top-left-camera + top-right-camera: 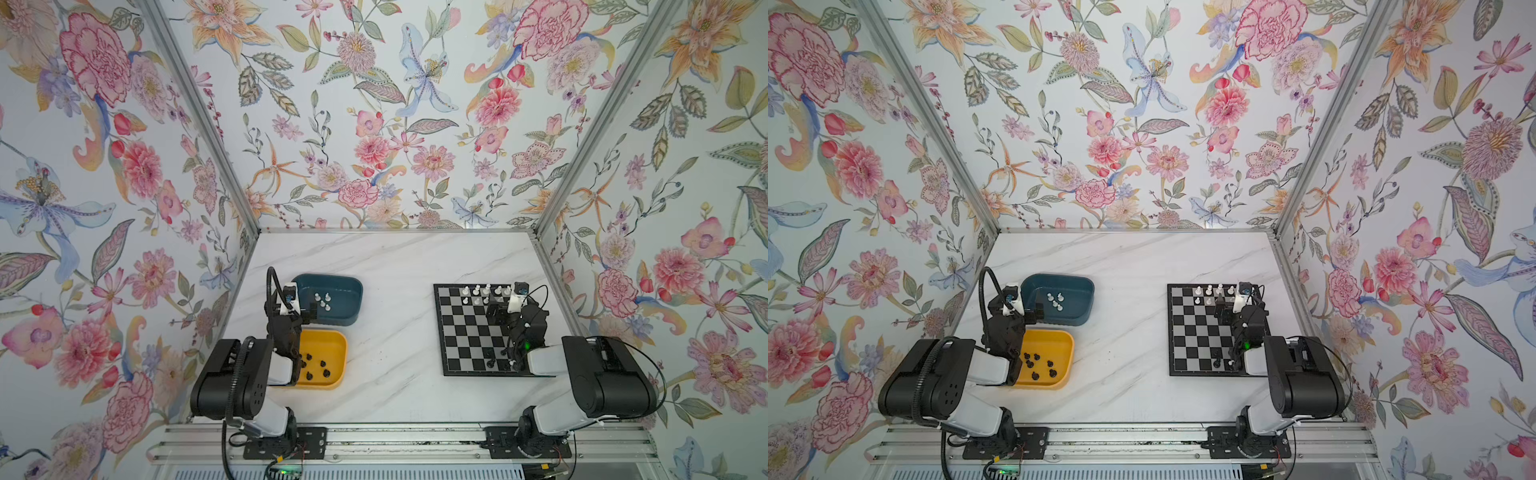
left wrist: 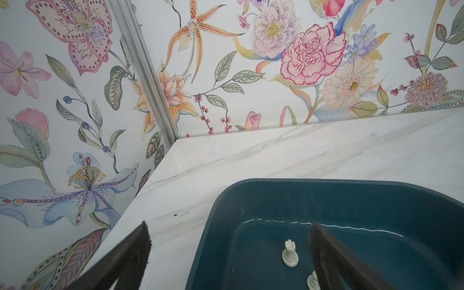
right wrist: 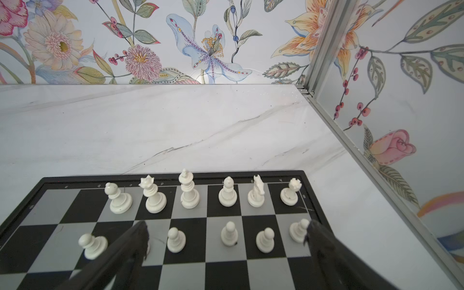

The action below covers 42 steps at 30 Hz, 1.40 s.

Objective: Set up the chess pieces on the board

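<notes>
Okay, both pairs of my fingers are spread wide and empty. My left fingers (image 2: 326,251) hang over the teal tray (image 2: 251,195), where a white rook (image 2: 290,253) stands upright between them, close to one finger, with another white piece (image 2: 312,281) just beside it. My right fingers (image 3: 324,246) hover above the board (image 3: 226,271), over the white pawns (image 3: 229,233). Two squares at one end of the white back row look bare, so I reckon this rook belongs there. I should shift until it sits centred, keep the outer finger clear of the tray wall, drop straight, and pinch the stem without clipping its neighbour.
</notes>
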Motion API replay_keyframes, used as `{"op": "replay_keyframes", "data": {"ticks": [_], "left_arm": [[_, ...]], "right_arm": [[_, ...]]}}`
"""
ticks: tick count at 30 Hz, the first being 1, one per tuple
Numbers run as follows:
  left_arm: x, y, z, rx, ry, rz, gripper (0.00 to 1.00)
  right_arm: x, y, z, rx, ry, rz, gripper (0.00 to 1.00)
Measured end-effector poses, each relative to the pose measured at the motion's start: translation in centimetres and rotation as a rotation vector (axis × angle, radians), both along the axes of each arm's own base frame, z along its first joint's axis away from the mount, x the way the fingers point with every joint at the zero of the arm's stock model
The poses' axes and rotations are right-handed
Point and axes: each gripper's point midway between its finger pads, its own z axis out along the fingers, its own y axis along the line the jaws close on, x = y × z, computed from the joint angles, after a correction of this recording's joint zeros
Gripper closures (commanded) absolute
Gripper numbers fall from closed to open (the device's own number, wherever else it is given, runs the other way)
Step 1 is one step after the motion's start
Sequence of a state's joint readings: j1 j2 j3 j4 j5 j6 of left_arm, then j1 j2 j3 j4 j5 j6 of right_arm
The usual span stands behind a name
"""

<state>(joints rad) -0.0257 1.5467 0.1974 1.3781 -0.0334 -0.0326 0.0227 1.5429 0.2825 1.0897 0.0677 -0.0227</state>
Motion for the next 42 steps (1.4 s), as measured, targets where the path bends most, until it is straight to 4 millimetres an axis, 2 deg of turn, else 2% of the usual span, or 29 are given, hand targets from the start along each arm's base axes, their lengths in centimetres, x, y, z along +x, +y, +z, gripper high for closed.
{"op": "replay_keyframes", "data": {"ticks": [42], "left_arm": [[0.16, -0.11, -0.06, 0.013, 0.008, 0.011, 0.01]], "right_arm": [[0.00, 0.00, 0.00, 0.000, 0.000, 0.000, 0.01]]}}
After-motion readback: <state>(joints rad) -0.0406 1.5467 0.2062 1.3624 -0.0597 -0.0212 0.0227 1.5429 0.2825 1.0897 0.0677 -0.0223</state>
